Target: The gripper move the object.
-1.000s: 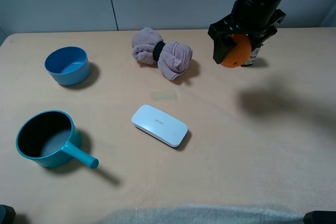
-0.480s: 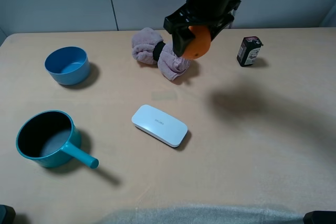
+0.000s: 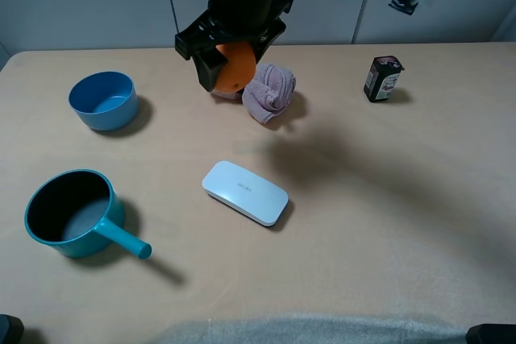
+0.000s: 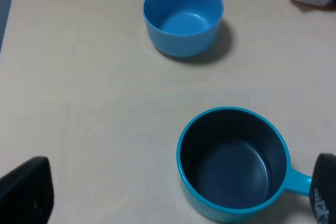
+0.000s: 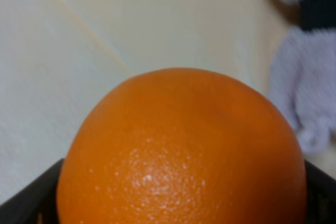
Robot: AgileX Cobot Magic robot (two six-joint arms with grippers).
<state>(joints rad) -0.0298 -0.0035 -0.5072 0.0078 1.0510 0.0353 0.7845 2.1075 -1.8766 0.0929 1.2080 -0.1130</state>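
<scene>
- The blue bowl [image 3: 101,100] sits at the upper left of the exterior view, empty, with the teal saucepan [image 3: 72,215] below it at lower left, its handle pointing toward the lower middle.
- The left gripper [image 4: 176,195] hangs above these two. In its wrist view its black fingers [image 4: 25,192] stand far apart at opposite lower corners with nothing between them, so it plays no part here.
- The right gripper [image 3: 231,60] is now at the upper middle-left of the frame, reaching across from its own side. A second ago it was at the upper right beside the dark jar [image 3: 382,78], and half a second ago it was over the towel roll [image 3: 270,90].
- The orange [image 3: 238,70] has travelled with it. It is clamped between the black fingers [image 5: 31,198] and held clear of the table [image 3: 387,223], just left of the towel roll.
- The wrist view shows the fruit filling the gap between the jaws, so the grip looks secure.
- The leftward sweep suggests the carry is well under way, with only the set-down left. The blue bowl lies further along that line and may be the target, though nothing confirms it.
- The white case [image 3: 244,192] lies at centre, and the jar at upper right stands uncovered and upright.
</scene>
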